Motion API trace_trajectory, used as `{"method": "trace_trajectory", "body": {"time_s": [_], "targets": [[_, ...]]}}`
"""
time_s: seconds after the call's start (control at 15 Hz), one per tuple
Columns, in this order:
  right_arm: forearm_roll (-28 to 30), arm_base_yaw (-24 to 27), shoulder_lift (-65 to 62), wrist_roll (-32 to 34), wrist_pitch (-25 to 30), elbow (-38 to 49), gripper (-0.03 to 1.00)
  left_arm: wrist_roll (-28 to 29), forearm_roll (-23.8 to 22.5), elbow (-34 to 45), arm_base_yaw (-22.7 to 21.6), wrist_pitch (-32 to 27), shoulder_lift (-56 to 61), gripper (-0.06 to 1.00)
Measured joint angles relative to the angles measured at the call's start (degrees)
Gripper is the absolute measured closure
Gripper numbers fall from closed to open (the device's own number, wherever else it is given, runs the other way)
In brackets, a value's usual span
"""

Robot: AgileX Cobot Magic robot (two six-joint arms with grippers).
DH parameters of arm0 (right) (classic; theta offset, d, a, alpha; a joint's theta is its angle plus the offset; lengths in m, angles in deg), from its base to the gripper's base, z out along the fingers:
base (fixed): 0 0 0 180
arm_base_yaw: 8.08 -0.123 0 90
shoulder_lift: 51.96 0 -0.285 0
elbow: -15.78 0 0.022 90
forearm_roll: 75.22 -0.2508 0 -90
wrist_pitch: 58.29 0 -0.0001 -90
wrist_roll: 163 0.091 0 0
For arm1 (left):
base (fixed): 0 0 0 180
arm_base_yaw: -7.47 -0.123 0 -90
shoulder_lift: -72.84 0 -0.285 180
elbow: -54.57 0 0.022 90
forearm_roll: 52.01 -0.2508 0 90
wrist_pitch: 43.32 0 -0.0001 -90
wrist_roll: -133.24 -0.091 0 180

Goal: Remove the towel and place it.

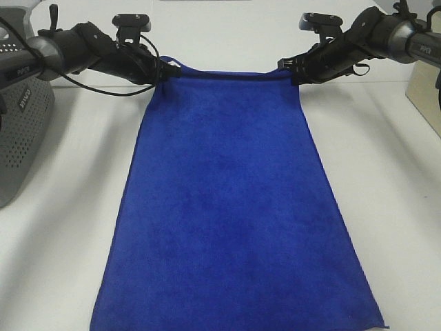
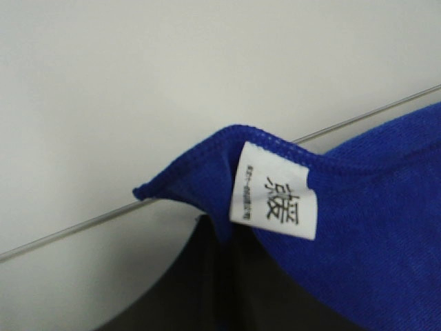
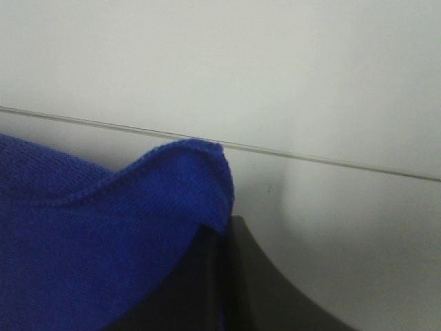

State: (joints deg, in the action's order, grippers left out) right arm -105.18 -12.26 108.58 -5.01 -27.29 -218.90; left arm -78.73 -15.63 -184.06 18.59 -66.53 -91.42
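A white table (image 1: 62,276) fills the overhead view, seen from a camera mounted high above it. Spread across its middle is the towel (image 1: 231,207), a large royal-blue plush cloth. Its near end lies flat on the table, while its far edge is lifted and stretched straight between the two arms.

At the left edge of the view stands a grey perforated basket (image 1: 21,138), beside the towel but not touching it.

Two black robot arms reach in from the upper corners. The left gripper (image 1: 167,71) is pinched shut on the far left corner of the towel. The right gripper (image 1: 293,69) is pinched shut on the far right corner. A dark cable (image 1: 103,88) loops below the left arm.

In the left wrist view, the blue corner (image 2: 207,172) folds over the dark closed jaws, which are pressed together on the fabric. A small white tag (image 2: 275,193) with black printed characters is sewn at the hem of this corner and hangs against the cloth.

In the right wrist view, the other blue corner (image 3: 186,186) rises from between the dark jaws, also clamped tight, with the white table behind it.
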Motion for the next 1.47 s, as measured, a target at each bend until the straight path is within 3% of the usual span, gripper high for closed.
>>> {"method": "trace_trajectory", "body": {"time_s": [0.27,0.4,0.47,0.53,0.6,0.87,1.2,1.47], "targets": [[0.1,0.0,0.0,0.0,-0.3,0.0,0.92,-0.2,-0.1,0.0,0.6,0.9,-1.0,0.89],[0.1,0.0,0.2,0.0,-0.5,0.0,0.66,-0.2,-0.9,0.0,0.6,2.5,-1.1,0.69],[0.1,0.0,1.0,0.0,-0.9,-0.1,0.48,-0.2,-1.7,0.0,0.6,2.8,-1.3,0.54],[0.1,0.0,1.0,0.0,-0.9,-0.1,0.48,-0.2,-1.7,0.0,0.6,2.8,-1.3,0.54],[0.4,0.1,2.0,0.0,0.1,-0.1,0.37,-0.2,-1.9,0.0,0.6,2.3,-1.4,0.42],[2.5,0.1,1.4,-0.1,6.9,-0.4,0.33,-0.2,-3.7,0.0,0.6,-5.6,-1.3,0.35],[3.7,0.2,-4.9,-0.1,16.8,-0.3,0.33,4.6,-11.7,0.0,0.6,-15.5,4.4,0.35],[4.1,0.2,-13.9,2.8,28.0,-0.3,0.29,17.0,-20.1,-0.1,0.6,-30.8,12.5,0.35]]}}
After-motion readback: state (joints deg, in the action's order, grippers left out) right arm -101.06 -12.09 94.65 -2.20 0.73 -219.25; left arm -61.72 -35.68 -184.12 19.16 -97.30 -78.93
